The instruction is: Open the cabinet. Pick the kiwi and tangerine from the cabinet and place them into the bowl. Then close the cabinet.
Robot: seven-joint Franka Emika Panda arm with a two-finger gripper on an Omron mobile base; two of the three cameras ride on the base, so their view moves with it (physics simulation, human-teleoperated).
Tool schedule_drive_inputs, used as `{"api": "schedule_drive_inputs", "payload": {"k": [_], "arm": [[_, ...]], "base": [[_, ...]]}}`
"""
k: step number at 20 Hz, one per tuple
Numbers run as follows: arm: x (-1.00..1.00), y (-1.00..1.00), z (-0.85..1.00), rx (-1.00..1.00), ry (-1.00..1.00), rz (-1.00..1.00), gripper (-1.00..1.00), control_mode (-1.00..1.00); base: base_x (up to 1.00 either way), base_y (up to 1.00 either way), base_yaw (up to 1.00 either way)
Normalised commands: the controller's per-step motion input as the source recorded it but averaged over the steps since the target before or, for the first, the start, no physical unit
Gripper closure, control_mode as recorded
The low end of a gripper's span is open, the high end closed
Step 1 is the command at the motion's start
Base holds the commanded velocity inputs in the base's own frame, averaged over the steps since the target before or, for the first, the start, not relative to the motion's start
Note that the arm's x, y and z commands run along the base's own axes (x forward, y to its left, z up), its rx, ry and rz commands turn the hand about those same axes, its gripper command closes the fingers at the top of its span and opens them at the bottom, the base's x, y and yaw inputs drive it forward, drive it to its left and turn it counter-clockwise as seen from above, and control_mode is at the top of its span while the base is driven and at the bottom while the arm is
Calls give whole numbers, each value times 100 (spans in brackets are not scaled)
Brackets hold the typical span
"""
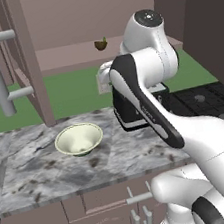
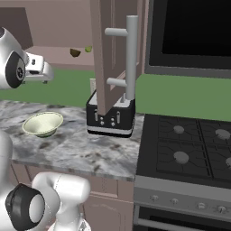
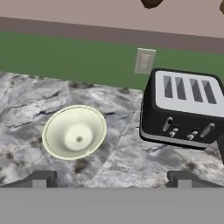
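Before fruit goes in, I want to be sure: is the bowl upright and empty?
Upright and empty. The bowl sits on its narrow base on the marble counter, rim up, with bare cream-green inside.

There are no words, numbers or signs to read in these pictures. The toaster (image 3: pixel 183 109) has knobs and slots on it but no letters or brand name. The stove (image 2: pixel 189 153) has knobs with no marks you can read. The wall plate (image 3: pixel 144 61) is blank. The bowl (image 3: pixel 74 131) is plain too.
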Motion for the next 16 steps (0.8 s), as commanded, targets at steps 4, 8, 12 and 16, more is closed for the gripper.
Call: {"api": "schedule_drive_inputs", "payload": {"k": [4, 8, 12, 16], "arm": [[0, 0, 0, 0, 0, 0, -100, -100], [0, 0, 0, 0, 0, 0, -100, -100], [0, 0, 5, 1, -2, -1, -100, -100], [0, 0, 19, 0, -10, -5, -100, -100]], "base": [[0, 0, 0], [0, 0, 0], [0, 0, 0], [0, 0, 0]]}}
